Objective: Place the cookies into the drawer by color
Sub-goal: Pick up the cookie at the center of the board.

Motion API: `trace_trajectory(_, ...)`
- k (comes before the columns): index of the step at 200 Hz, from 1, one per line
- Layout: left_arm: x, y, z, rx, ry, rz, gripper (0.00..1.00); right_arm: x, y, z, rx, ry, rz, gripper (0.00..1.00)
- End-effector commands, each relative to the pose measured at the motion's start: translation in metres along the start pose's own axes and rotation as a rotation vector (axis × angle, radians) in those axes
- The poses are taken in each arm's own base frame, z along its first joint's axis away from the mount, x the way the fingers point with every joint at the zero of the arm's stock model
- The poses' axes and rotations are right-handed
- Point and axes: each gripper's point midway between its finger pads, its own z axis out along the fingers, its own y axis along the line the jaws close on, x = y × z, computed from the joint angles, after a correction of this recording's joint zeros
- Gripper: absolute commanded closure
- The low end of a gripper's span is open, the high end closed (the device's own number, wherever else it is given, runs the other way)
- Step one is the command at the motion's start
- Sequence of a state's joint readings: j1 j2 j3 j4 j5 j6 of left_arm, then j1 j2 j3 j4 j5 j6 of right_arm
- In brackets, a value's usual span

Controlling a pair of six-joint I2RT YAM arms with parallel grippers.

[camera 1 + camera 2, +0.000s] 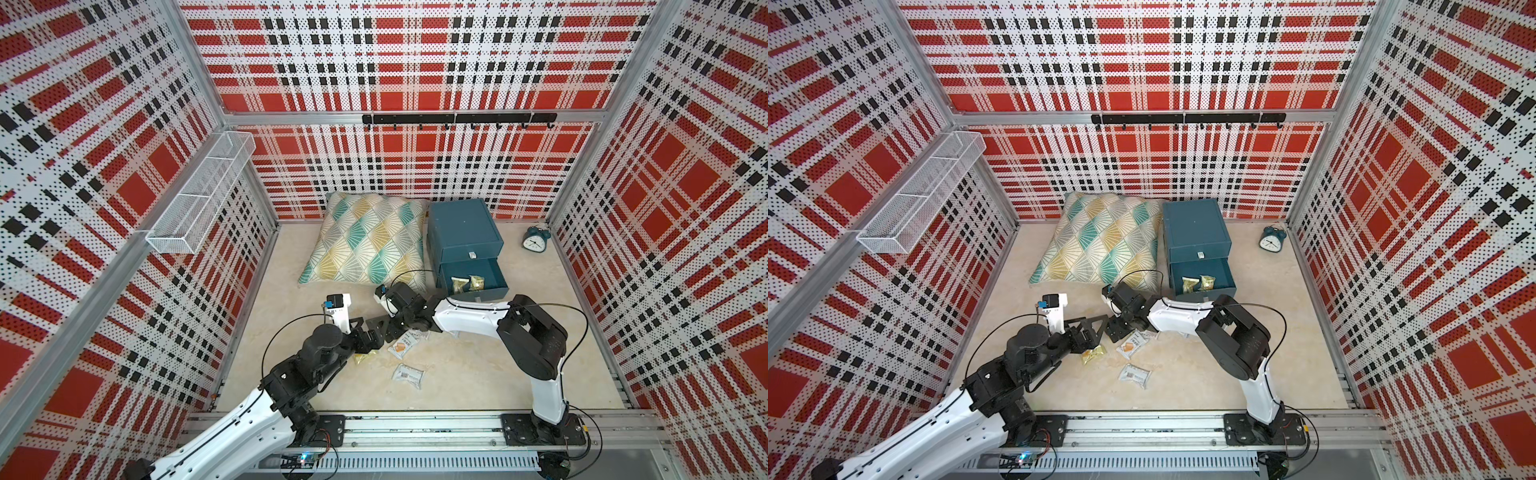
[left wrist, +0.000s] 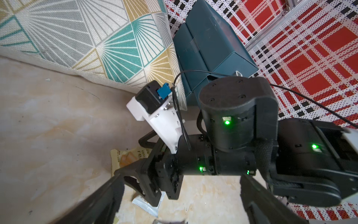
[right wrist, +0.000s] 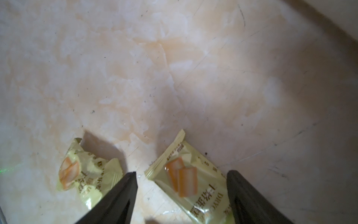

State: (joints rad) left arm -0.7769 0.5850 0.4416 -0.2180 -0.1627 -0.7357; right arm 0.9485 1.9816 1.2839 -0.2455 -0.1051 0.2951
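The right gripper (image 3: 182, 172) is open, its jaws on each side of a yellow cookie packet (image 3: 186, 186) near the middle of the surface (image 3: 174, 67). The left gripper (image 1: 1100, 326) is wide open, holding nothing. 2 yellow packets (image 1: 1198, 284) lie in the pulled-out drawer (image 1: 1196, 268) of the teal chest (image 1: 1196, 228) by the back edge.

Between the matt black fingers (image 3: 120, 194) of the right pincer (image 3: 182, 174) lies a cookie (image 3: 186, 180) in glossy, crinkled yellow film; the second cookie (image 3: 85, 172) beside it is wrapped likewise. The table (image 3: 174, 67) beneath looks like smooth marbled stone, finely scratched. Beyond the left pincer (image 2: 180, 176), the cushion (image 2: 87, 38) is coarse woven cloth, the drawer (image 2: 209, 44) matt.
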Motion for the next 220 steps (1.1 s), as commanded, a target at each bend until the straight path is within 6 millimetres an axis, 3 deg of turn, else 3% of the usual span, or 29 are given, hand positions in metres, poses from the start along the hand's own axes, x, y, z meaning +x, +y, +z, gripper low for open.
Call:
trace_trajectory(1, 0.000, -0.001, 0.002, 0.009, 0.003, 0.005, 0.01, 0.019, 0.006, 0.000, 0.010, 0.048, -0.020, 0.22)
trace_trajectory(79, 0.001, -0.014, -0.011, 0.084, 0.028, -0.037, 0.01, 0.043, 0.004, -0.012, 0.161, 0.062, -0.045, 0.31)
trace_trajectory(97, 0.004, -0.017, -0.016, 0.111, 0.037, -0.061, 0.01, 0.040, 0.001, -0.016, 0.186, 0.046, -0.035, 0.29)
trace_trajectory(126, 0.003, -0.024, -0.028, 0.169, 0.037, -0.092, 0.01, 0.033, 0.001, -0.019, 0.189, 0.015, -0.029, 0.16)
trace_trajectory(151, 0.008, -0.029, -0.033, 0.195, 0.072, -0.119, 0.01, 0.031, 0.000, -0.015, 0.202, 0.016, -0.028, 0.15)
trace_trajectory(199, 0.007, -0.025, -0.047, 0.117, 0.125, -0.124, 0.01, 0.034, -0.007, -0.002, 0.231, 0.039, 0.003, 0.27)
trace_trajectory(220, 0.002, -0.012, -0.056, 0.025, 0.122, -0.094, 0.01, 0.034, -0.009, -0.001, 0.239, 0.038, 0.013, 0.34)
